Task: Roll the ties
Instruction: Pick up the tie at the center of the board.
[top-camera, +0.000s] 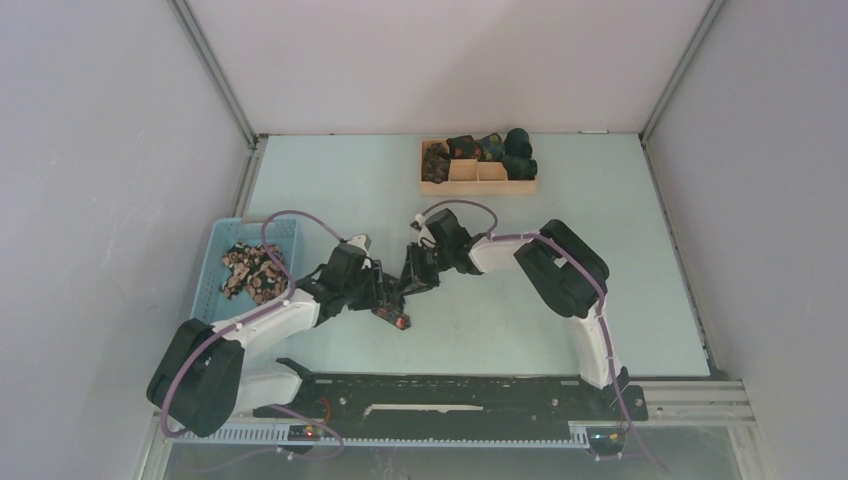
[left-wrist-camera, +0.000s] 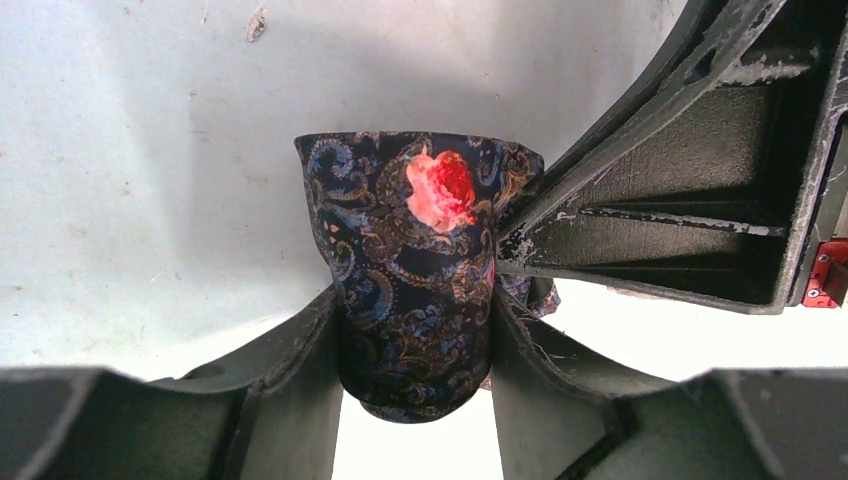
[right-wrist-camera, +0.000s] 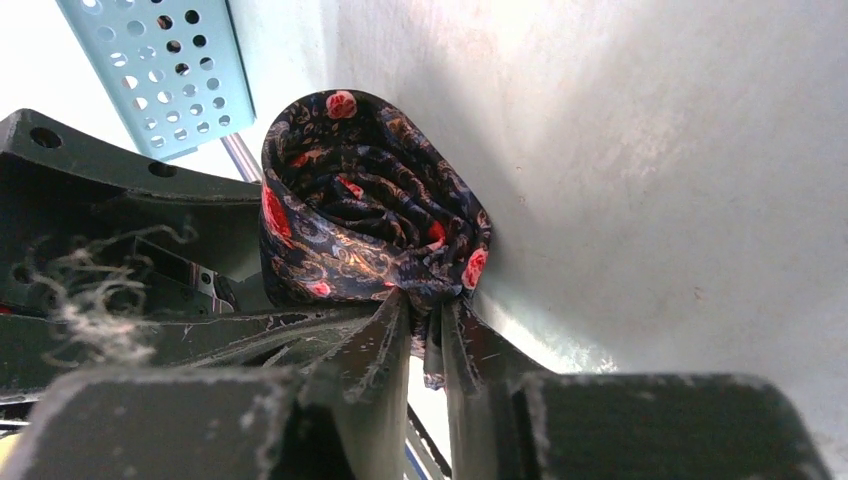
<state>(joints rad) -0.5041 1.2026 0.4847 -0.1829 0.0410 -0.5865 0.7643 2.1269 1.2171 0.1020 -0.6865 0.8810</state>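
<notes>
A dark paisley tie with red flowers is coiled into a roll (top-camera: 398, 300) between both grippers at the table's middle. In the left wrist view the roll (left-wrist-camera: 415, 270) sits between my left fingers (left-wrist-camera: 300, 350), squeezed across its width. My left gripper (top-camera: 385, 293) is shut on it. In the right wrist view the roll (right-wrist-camera: 370, 205) shows its spiral end, and my right gripper (right-wrist-camera: 425, 330) pinches a fold of fabric at its edge. My right gripper (top-camera: 412, 275) comes in from the upper right.
A light-blue basket (top-camera: 215, 262) holding more ties (top-camera: 250, 270) stands at the left. A wooden divided tray (top-camera: 478, 180) with rolled ties (top-camera: 515, 150) stands at the back. The basket's perforated wall shows in the right wrist view (right-wrist-camera: 160, 70).
</notes>
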